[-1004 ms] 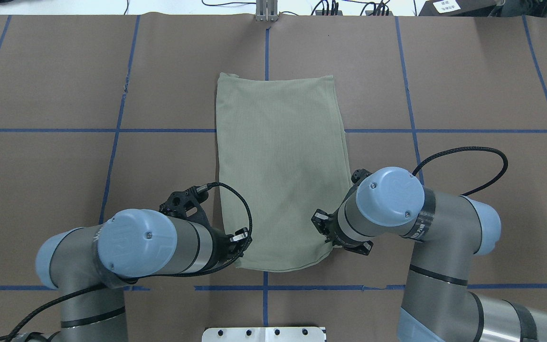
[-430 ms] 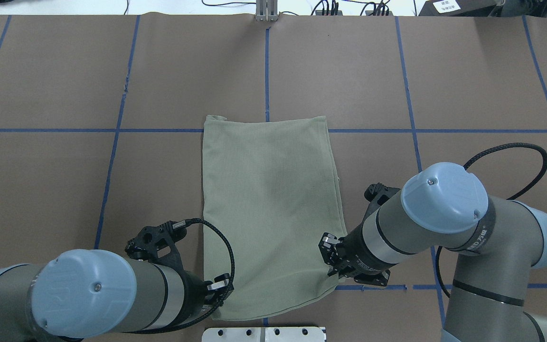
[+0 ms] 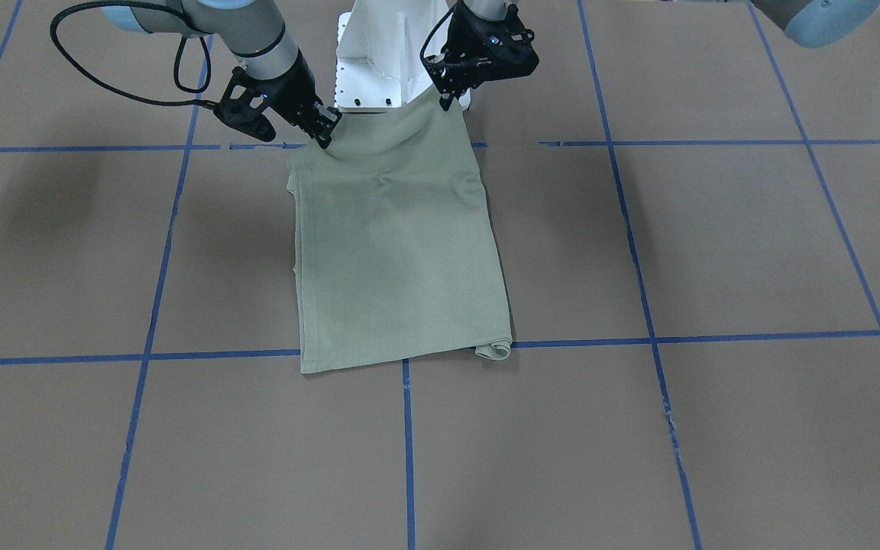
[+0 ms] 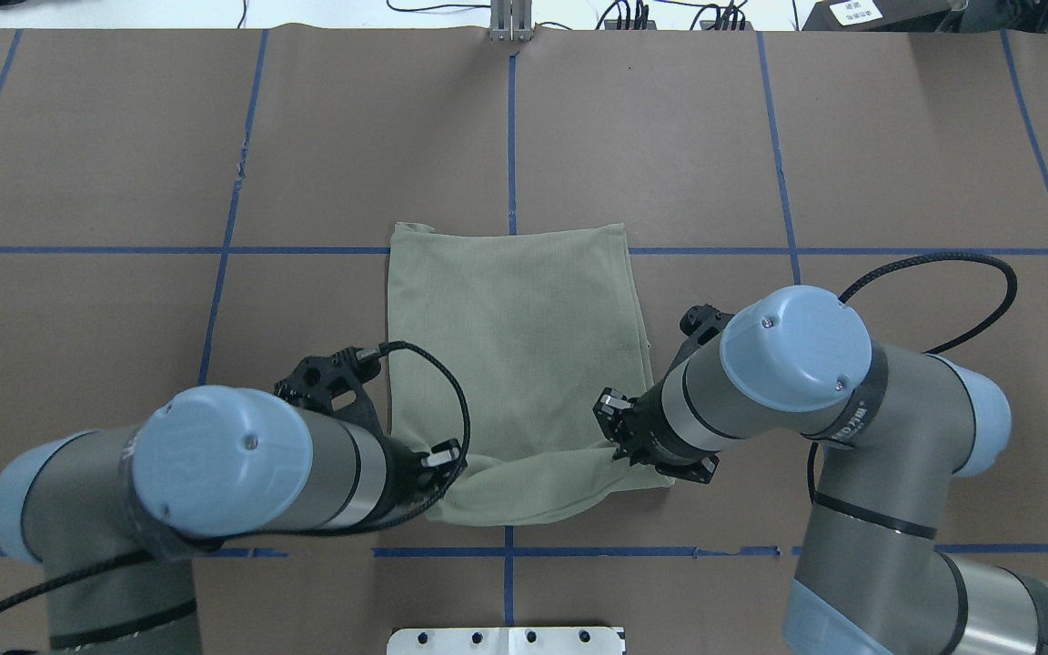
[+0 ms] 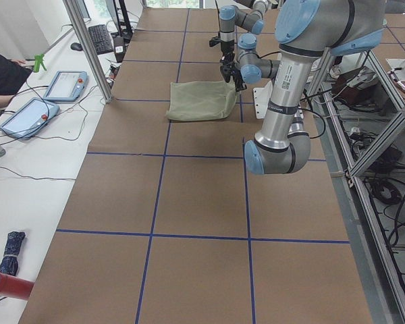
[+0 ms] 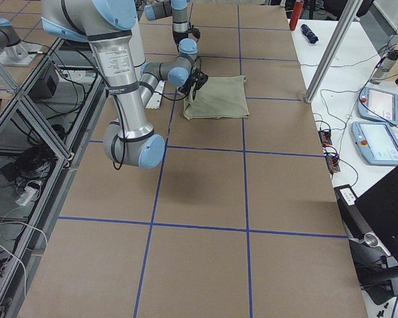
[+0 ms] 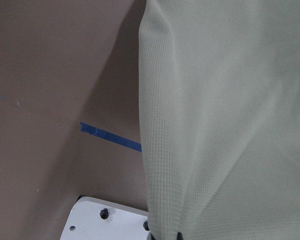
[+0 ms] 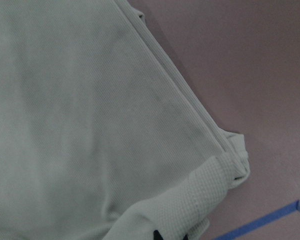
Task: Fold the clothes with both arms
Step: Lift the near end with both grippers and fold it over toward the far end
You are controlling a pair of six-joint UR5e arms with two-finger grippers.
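The sage-green shirt (image 4: 515, 337), folded into a long rectangle, lies on the brown table in the middle. Its far edge rests flat on the table, while the near edge is raised and sags between my two grippers. My left gripper (image 4: 444, 458) is shut on the near left corner, and my right gripper (image 4: 616, 429) is shut on the near right corner. From the front-facing view the shirt (image 3: 398, 252) hangs from the left gripper (image 3: 444, 99) and the right gripper (image 3: 323, 131). Both wrist views are partly filled by the shirt (image 7: 230, 125) (image 8: 90, 125) draping from the fingertips.
The white pedestal base (image 4: 506, 639) stands just behind the raised hem. Blue tape lines (image 4: 215, 249) grid the brown table cover. A side table with pendants (image 5: 64, 86) and a person's arm (image 5: 3, 74) lies beyond the far edge.
The shirt was first dragged toward the base. Since then both grippers have moved forward and up with the near corners, so the near hem now curls over the body.
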